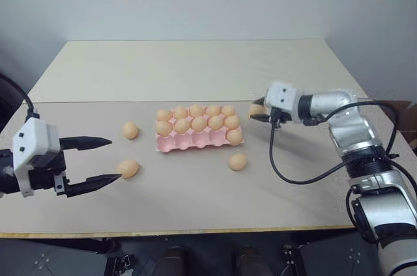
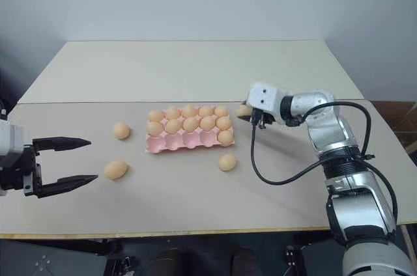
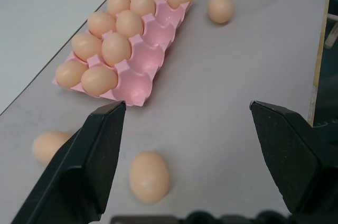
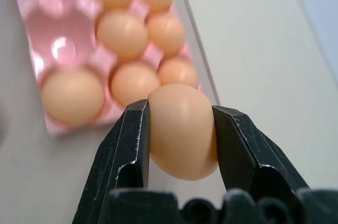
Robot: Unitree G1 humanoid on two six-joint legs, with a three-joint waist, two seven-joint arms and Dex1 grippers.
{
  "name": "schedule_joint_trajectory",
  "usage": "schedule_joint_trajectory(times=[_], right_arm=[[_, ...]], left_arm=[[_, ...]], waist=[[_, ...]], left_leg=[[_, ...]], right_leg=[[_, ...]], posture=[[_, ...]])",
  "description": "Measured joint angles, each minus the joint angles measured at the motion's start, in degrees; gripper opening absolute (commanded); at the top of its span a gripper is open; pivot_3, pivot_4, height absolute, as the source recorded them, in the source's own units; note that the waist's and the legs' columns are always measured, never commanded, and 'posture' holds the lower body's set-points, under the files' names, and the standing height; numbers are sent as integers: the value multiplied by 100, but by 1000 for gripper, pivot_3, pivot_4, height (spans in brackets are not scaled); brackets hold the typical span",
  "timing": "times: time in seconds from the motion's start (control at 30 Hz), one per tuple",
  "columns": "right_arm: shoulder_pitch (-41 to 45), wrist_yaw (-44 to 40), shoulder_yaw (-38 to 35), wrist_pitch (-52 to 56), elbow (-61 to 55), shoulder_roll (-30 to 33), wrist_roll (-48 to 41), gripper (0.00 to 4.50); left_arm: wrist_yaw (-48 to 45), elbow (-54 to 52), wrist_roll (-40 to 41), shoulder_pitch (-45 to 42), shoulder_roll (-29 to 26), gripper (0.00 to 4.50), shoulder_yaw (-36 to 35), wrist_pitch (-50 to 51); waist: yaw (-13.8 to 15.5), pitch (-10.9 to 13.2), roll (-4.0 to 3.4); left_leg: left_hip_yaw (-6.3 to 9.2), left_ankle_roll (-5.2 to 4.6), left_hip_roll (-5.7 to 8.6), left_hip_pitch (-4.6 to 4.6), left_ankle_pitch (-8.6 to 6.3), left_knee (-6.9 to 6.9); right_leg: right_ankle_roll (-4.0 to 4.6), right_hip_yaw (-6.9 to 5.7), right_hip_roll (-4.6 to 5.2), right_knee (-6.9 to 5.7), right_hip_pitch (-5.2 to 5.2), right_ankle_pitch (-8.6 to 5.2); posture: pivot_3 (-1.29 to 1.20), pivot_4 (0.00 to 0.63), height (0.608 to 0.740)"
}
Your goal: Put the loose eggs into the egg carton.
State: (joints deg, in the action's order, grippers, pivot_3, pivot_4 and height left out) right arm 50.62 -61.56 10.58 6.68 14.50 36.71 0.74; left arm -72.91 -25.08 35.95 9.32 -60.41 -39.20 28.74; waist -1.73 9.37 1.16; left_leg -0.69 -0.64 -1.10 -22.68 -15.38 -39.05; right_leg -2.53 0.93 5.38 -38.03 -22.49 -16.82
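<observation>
Our right gripper (image 4: 182,129) clamps an egg (image 4: 182,131) just beside the far right corner of the pink egg carton (image 1: 195,140), whose near row holds one egg. Our left gripper (image 1: 104,161) hangs spread apart near two loose eggs (image 1: 128,168) on the table (image 1: 195,198); a third (image 1: 238,161) lies before the carton.

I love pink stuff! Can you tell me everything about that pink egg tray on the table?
The egg tray is pale pink, with no lid, and looks like moulded pulp or plastic. It lies flat in the middle of the table. It has three rows of five cups. The two far rows are full of light orange eggs, and the near row holds one egg at the robot's right end, so four cups are empty. Nothing grips it; the eggs inside and the table touch it.
</observation>
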Motion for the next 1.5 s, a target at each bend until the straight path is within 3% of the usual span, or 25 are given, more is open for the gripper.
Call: schedule_joint_trajectory(times=[0.2, 0.47, 0.57, 0.73, 1.0, 1.17, 1.5], right_arm=[[-252, -24, 156, 640, -989, -427, -272, 1797], [-459, 233, 791, 394, -729, -797, 146, 1797], [-459, 313, 855, 185, -614, -844, 259, 2556], [-447, 458, 896, -136, -431, -936, 421, 4311], [-463, 439, 888, -290, -484, -844, 489, 4311], [-712, 61, 488, 371, -1585, -303, -37, 4311], [-2481, -1626, -1424, 1781, -3518, 2482, -1939, 4311]], left_arm=[[-74, 85, -138, 132, -3, 4092, -43, -17], [-51, 63, -136, 129, -3, 4092, -54, -10], [-39, 17, -134, 150, -2, 4092, -93, -4], [-26, -31, -132, 159, -2, 4092, -128, 3], [-16, -48, -102, 147, -3, 4092, -128, 15], [-15, -64, -95, 141, -3, 4092, -146, 21], [-46, -79, -84, 173, -16, 4092, -241, 22]], waist=[[10, 0, 0], [0, 0, 0], [-9, 0, 0], [-32, 0, 0], [-44, 0, 0], [-11, 0, 0], [93, 1, 0]], left_leg=[[2, 1, 4, 0, 1, -1], [1, 3, 8, -1, 2, 1], [1, 4, 8, -1, 2, 1], [1, 5, 8, -1, 3, 1], [1, 6, 6, -3, 3, 4], [7, 5, 5, -14, 3, 3], [7, 4, 3, 14, 3, 3]], right_leg=[[0, -4, 5, 0, 2, 0], [0, -3, 3, -1, -5, 0], [0, -3, 2, -1, -6, 0], [0, -3, 2, -2, -6, 0], [0, -2, 3, -2, -8, 0], [0, -8, 6, 2, -11, 0], [0, -8, 8, 10, 21, 0]], posture=[[0, 150, 740], [0, 150, 740], [0, 150, 740], [0, 150, 740], [0, 150, 740], [0, 150, 740], [0, 150, 740]])
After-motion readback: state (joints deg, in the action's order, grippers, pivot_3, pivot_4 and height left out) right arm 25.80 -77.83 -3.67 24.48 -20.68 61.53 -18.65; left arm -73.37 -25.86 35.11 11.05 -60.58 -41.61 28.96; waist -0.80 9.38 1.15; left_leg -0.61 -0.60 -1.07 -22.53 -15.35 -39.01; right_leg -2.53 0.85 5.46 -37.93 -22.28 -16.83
